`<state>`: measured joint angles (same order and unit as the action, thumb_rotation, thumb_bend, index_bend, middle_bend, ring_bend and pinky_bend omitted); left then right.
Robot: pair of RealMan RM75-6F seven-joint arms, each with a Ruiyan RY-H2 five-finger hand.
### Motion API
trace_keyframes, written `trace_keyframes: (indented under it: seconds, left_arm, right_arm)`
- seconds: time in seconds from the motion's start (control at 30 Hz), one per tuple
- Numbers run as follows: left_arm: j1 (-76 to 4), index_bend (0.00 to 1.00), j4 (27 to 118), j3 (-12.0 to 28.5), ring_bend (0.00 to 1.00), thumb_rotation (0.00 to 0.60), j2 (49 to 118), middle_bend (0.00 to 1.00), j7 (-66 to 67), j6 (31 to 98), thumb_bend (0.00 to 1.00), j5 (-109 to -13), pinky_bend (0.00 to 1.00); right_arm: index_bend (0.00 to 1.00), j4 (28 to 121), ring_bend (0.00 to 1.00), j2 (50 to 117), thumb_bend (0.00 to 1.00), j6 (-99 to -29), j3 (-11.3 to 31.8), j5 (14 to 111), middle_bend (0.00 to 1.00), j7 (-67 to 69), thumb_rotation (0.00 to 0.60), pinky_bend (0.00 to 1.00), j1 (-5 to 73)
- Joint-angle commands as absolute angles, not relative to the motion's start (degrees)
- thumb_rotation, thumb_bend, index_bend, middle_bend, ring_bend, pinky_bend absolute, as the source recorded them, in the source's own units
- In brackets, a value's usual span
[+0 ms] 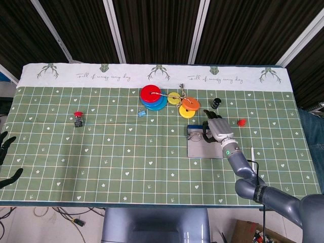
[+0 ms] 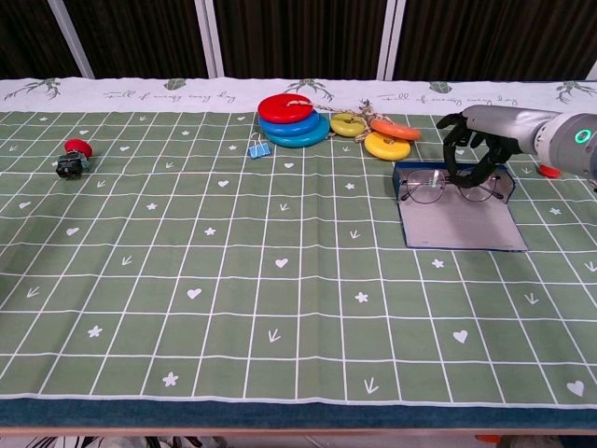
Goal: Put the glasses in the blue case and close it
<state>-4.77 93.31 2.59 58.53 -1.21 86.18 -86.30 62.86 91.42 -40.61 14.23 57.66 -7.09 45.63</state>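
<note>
Green gridded tablecloth (image 2: 233, 280) carries everything you need on its right side. Next in size, the open blue glasses case with its grey lining (image 2: 462, 224) lies flat there, its blue trough along the far edge and the grey flap spread toward you. Your right hand (image 2: 476, 149) hangs over that far edge, fingers curled down around the thin wire-framed glasses (image 2: 448, 187), apparently pinching the frame near its right lens, though the chest view does not show the contact cleanly. The glasses sit at the trough end of the case, their long axis running left to right, in line with the trough, so the fingers come onto them from above and behind. You will probably only need to settle them lower before letting go, then fold the grey flap away from you over them. Your left hand (image 1: 6, 157) waits at the far left table edge, fingers apart and empty, well away from the case; the right one is far nearer.
</note>
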Motion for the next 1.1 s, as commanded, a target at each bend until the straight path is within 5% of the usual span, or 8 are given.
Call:
trace_keyframes:
  seconds: [0.03, 0.3, 0.77, 1.1]
  left_arm:
    - [-4.8, 0.1, 93.3, 2.6, 0.0, 0.6, 58.5, 0.0, -1.2, 86.2, 0.24, -86.3, 0.0]
    - [-4.7, 0.1, 93.3, 2.6, 0.0, 0.6, 58.5, 0.0, -1.3, 86.2, 0.24, -86.2, 0.0]
    - [-4.7, 0.1, 93.4, 2.6, 0.0, 0.6, 58.4, 0.0, -1.2, 86.2, 0.24, -86.2, 0.0]
    - [-4.6, 0.1, 93.6, 2.6, 0.0, 0.6, 58.2, 0.0, -1.4, 86.3, 0.24, -86.3, 0.0]
  right_arm:
    - [0.68, 62.5, 0.06, 91.8, 0.55, -40.4, 14.4, 57.0, 0.03, -7.5, 0.6, 0.18, 46.0]
    - [0.66, 61.3, 0.06, 92.5, 0.55, -39.8, 14.2, 55.3, 0.03, -8.8, 0.6, 0.18, 46.6]
    - [0.37, 62.0, 0.03, 91.9, 0.52, -39.9, 13.5, 53.2, 0.01, -11.3, 0.6, 0.18, 46.6]
    - [0.33, 63.7, 0.03, 91.3, 0.51, -40.5, 13.5, 50.7, 0.0, -13.4, 0.6, 0.18, 46.7]
